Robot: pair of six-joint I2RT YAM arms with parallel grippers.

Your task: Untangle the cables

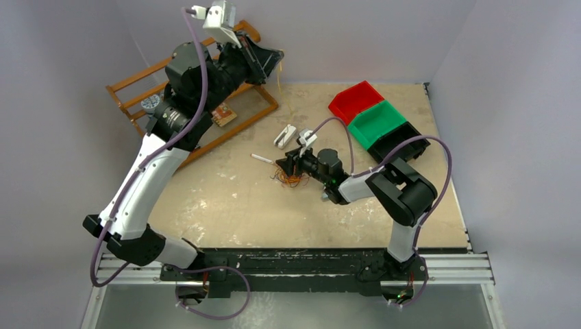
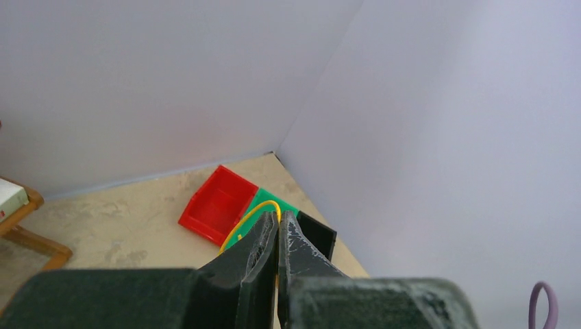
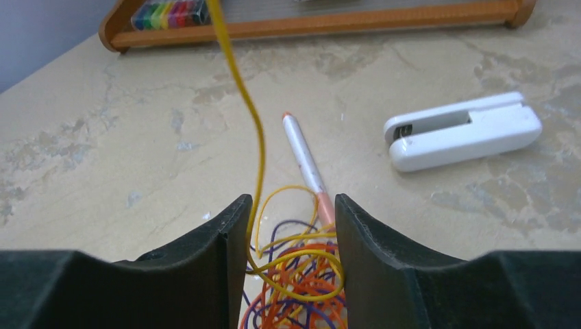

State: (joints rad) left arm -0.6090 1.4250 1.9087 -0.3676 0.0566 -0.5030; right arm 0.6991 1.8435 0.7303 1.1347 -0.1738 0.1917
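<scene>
The right arm's black fingers point(image 3: 205, 274) stand apart astride the tangled bunch of thin orange, yellow and purple cables point(image 3: 301, 295) on the desk point(image 3: 137, 151), one yellow strand point(image 3: 255, 137) running up toward 12 o'clock to the left fingers point(image 2: 257, 250), clamped on it.

Top camera overlooks the table point(image 1: 226, 205) from behind; left wrist views from high, right wrist low.

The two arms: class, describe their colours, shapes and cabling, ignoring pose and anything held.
Left arm: white curved shells, black joints. Right arm: black, blocky joints, with two white segments. A thick purple cable loops along each. White camera mounts sit at the wrists. The fingers are matte black wedges, scuffed at the edges.
</scene>
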